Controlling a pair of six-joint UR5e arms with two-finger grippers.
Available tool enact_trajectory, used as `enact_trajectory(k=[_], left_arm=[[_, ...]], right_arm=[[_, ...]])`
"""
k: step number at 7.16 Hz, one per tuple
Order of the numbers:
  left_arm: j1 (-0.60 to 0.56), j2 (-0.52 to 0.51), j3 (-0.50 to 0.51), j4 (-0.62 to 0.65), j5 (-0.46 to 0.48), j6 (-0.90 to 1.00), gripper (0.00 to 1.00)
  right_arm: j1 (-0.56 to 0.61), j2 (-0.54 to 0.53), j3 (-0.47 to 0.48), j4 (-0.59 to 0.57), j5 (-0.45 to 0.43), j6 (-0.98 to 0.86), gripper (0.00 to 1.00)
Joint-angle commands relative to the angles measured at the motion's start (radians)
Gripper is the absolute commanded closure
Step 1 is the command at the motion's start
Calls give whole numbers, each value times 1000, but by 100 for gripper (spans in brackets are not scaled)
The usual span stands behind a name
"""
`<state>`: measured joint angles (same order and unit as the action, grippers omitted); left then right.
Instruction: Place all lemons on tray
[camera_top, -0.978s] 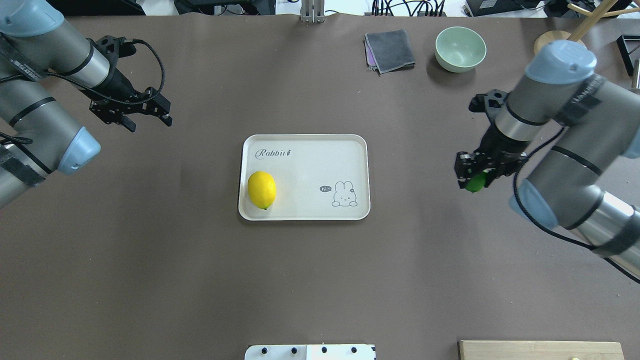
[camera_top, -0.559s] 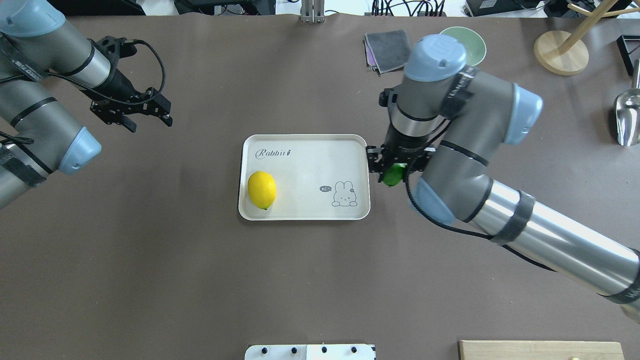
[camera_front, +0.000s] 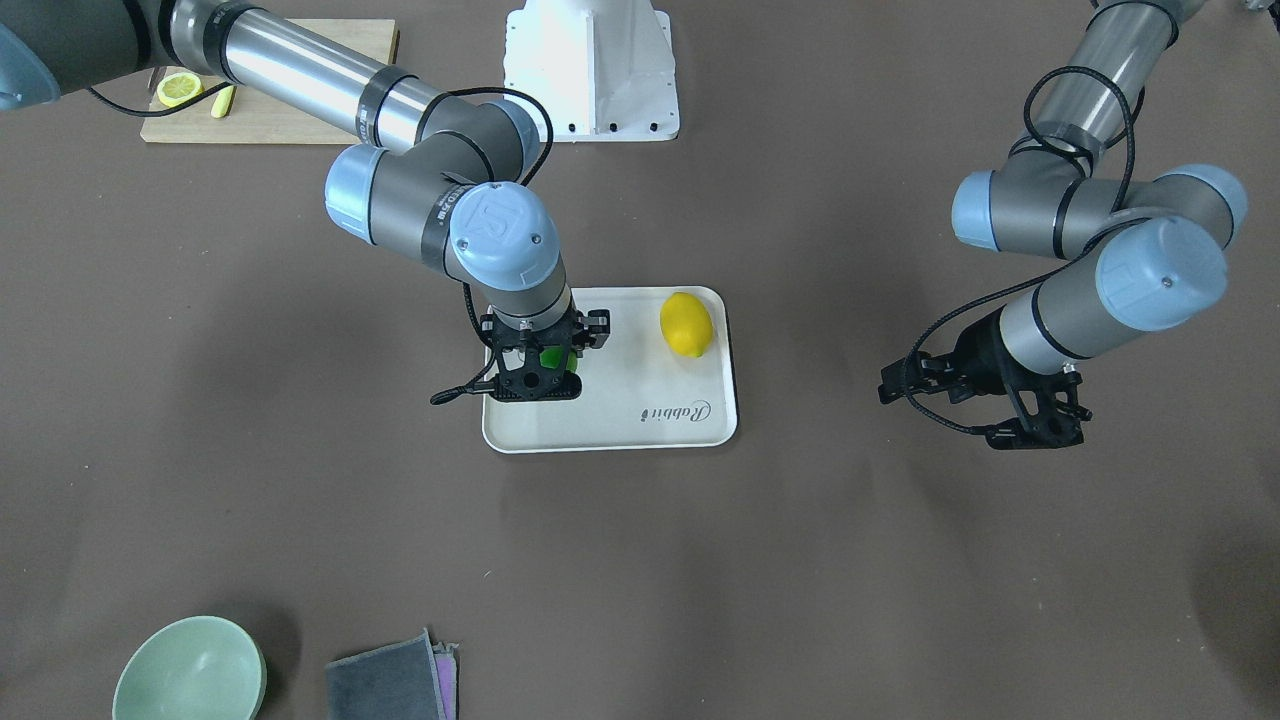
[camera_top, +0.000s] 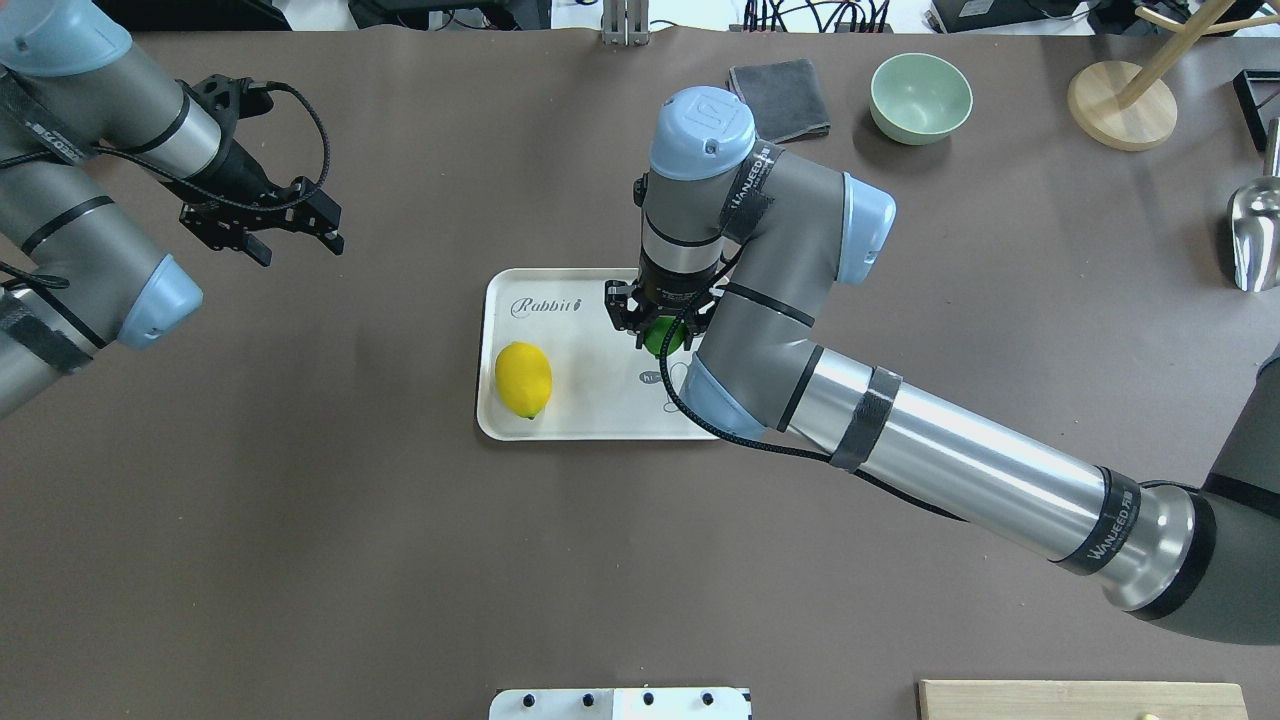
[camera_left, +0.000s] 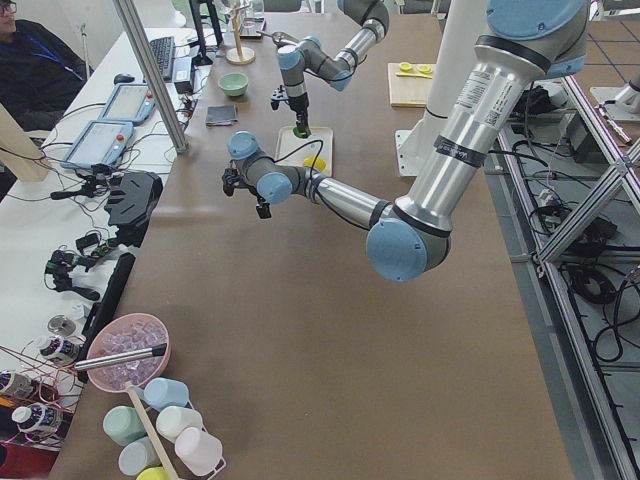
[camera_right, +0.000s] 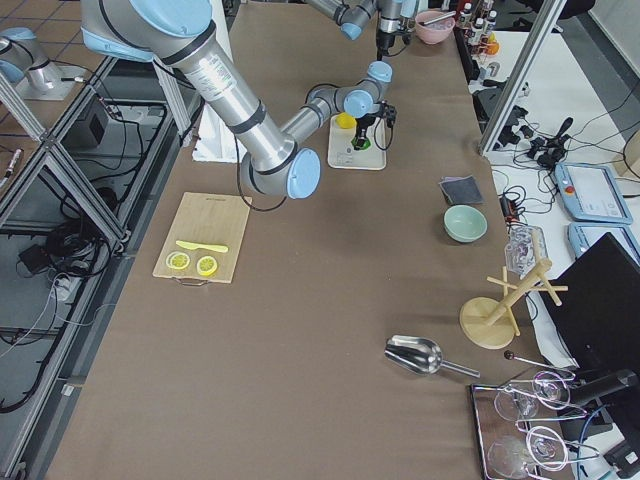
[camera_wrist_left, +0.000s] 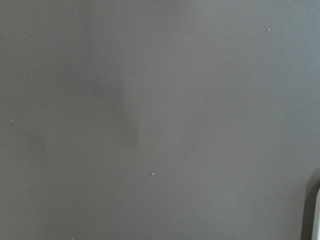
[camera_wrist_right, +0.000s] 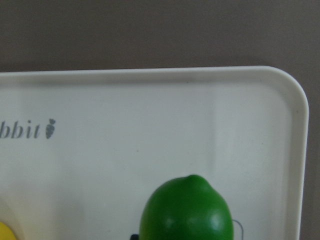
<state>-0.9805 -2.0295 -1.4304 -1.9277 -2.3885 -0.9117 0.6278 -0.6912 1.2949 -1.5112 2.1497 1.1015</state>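
Note:
The cream tray (camera_top: 590, 325) with "Rabbit" script lies mid-table. The yellow lemon (camera_top: 523, 379) rests in its front-left part; it also shows in the front-facing view (camera_front: 686, 324). My right gripper (camera_top: 661, 330) is shut on the green lemon (camera_top: 662, 336) and holds it over the tray's middle-right, near the rabbit drawing. The front-facing view shows the same gripper (camera_front: 540, 368) and green lemon (camera_front: 553, 358) over the tray (camera_front: 640, 430). The right wrist view shows the green lemon (camera_wrist_right: 187, 210) over the tray's floor (camera_wrist_right: 150, 125). My left gripper (camera_top: 298, 243) is open and empty, far left of the tray.
A green bowl (camera_top: 920, 97) and a grey cloth (camera_top: 778, 100) sit at the back. A wooden stand (camera_top: 1120, 90) and a metal scoop (camera_top: 1255, 240) are far right. A wooden cutting board (camera_front: 270, 90) with lemon slices (camera_front: 180, 88) lies near the robot's base.
My right arm has swept left with the green lemon, from well right of the tray to over the tray's middle-right. The left arm and the yellow lemon have not moved.

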Motion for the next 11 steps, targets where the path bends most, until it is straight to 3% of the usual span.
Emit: enact_trajectory(k=[1, 4, 7, 10, 11], left_arm=[[0, 0, -1, 0, 0, -2, 2], [0, -1, -2, 0, -3, -3, 2], [-4, 8, -10, 0, -8, 8, 2], [-87, 46, -12, -2, -47, 61, 3], [-111, 98, -10, 0, -52, 193, 3]], right_arm=[[-5, 7, -5, 3, -10, -5, 0], [7, 13, -6, 3, -11, -6, 0], [139, -23, 4, -1, 42, -102, 0], [362, -409, 257, -1, 128, -477, 0], [416, -558, 352, -1, 147, -600, 0]])
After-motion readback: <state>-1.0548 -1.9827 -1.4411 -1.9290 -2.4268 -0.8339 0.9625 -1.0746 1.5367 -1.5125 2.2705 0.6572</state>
